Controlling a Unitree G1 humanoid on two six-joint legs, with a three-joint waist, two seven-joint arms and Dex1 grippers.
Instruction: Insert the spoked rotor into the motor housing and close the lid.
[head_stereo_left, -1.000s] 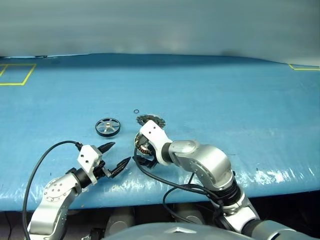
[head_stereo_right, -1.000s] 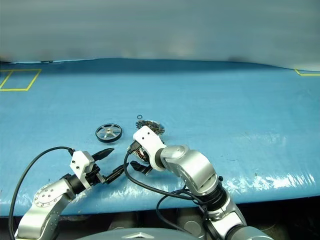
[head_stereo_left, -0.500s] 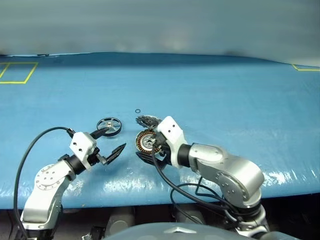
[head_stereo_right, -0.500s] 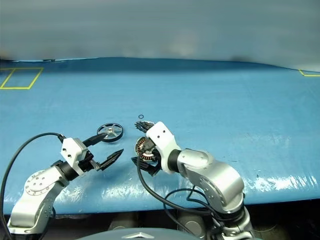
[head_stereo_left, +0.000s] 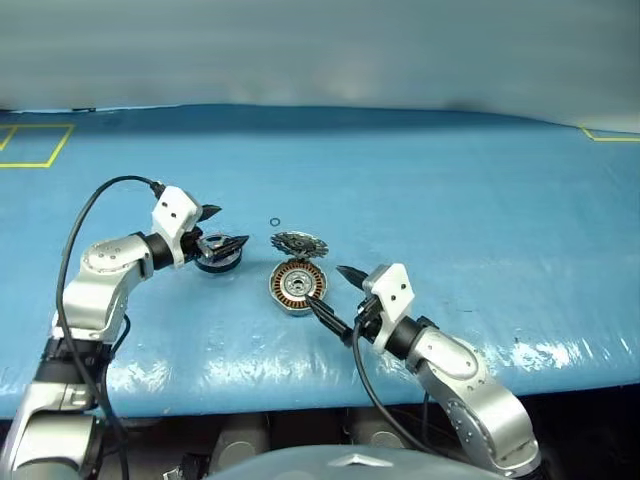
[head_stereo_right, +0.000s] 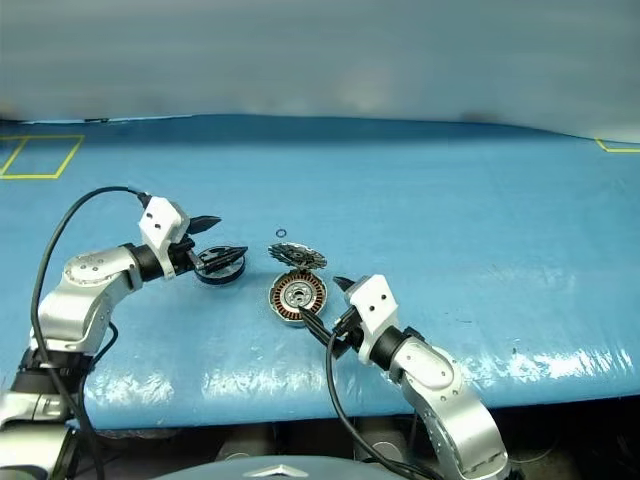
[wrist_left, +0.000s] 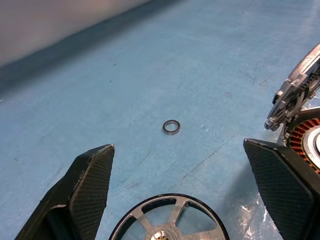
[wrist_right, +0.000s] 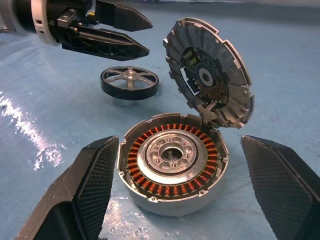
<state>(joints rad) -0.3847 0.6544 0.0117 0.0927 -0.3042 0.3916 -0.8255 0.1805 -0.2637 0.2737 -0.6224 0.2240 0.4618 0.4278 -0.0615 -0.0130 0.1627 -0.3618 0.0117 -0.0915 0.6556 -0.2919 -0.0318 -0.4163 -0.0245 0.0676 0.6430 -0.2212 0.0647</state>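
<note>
The spoked rotor (head_stereo_left: 214, 254) lies flat on the blue table, silver spokes in a dark rim. My left gripper (head_stereo_left: 232, 226) hovers just over it, open and holding nothing; the rotor (wrist_left: 170, 222) shows low between its fingers. To the right sits the motor housing (head_stereo_left: 297, 286) with copper windings and a silver centre. Its lid (head_stereo_left: 300, 243) stands tilted open on the far edge, segmented inside (wrist_right: 210, 80) facing me. My right gripper (head_stereo_left: 323, 284) points at the housing (wrist_right: 172, 167) from its near right side, open wide, fingers to either side of it and apart from it.
A tiny black ring (head_stereo_left: 275, 222) lies on the table just beyond the lid, also the ring (wrist_left: 171, 127) ahead of the left fingers. Yellow tape marks (head_stereo_left: 30, 150) sit at the far left. The table's front edge runs close behind my right arm.
My left gripper has travelled forward and up to hover over the rotor. My right hand has swung back off the housing, uncovering it, and now points level at it.
</note>
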